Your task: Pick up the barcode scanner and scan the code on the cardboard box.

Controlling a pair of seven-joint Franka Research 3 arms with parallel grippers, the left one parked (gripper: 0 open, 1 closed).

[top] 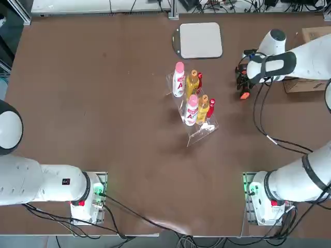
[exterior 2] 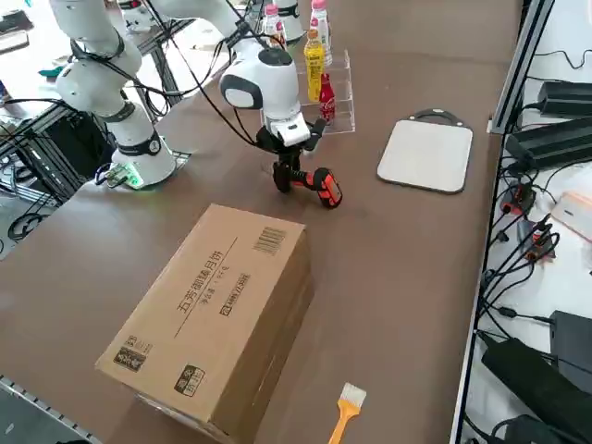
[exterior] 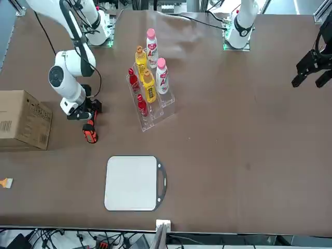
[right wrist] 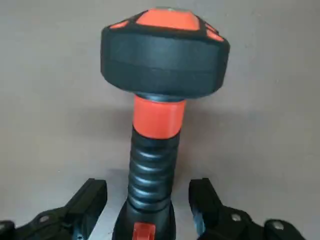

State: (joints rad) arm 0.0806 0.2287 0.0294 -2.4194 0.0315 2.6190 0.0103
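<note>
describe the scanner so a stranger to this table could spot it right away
Start at the big cardboard box near the table's edge, then go toward the clear rack of bottles. Between them the scanner lies on the tabletop, its handle between the open right gripper. It is the only black, pistol-shaped thing with orange trim.

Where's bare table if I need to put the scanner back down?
Bare table lies between the bottle rack and the right arm's base, and across the whole half beyond the rack. It is crowded where the open right gripper straddles the scanner, between the rack, grey pad and cardboard box.
</note>
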